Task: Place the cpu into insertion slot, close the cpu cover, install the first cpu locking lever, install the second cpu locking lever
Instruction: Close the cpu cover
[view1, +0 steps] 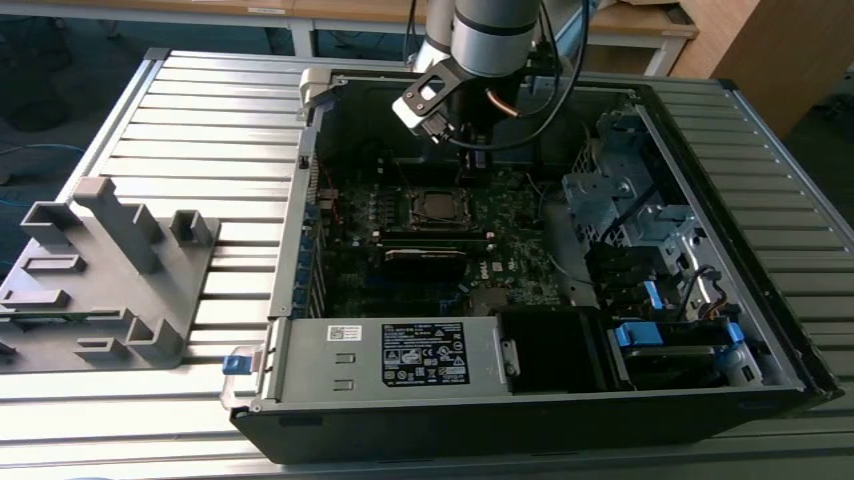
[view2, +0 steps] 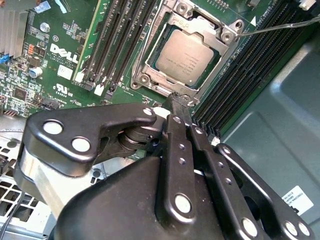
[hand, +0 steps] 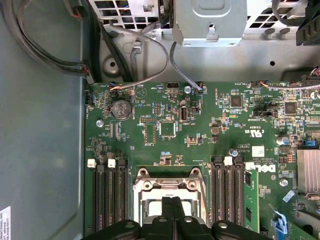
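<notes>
The cpu (view2: 187, 55), a small flat square chip with a dull silvery-brown metal top, sits in the insertion slot (view2: 145, 79), a square black socket with a silvery rim. The cpu cover (view2: 199, 24), a thin silvery metal frame plate, lies flat over the chip's edges, and the chip shows through its window. A thin silvery wire locking lever (view2: 280, 27) extends from one socket corner across the long black memory slots (view2: 240, 80).

The black hand (view2: 176, 100) is above the socket's edge, just beside the cpu. Its fingers are pressed together, with nothing gripped between them.

The green circuit board (hand: 165, 130) is mounted in a dark open computer case (view1: 534, 420) on a ribbed grey metal table (view1: 200, 120).
</notes>
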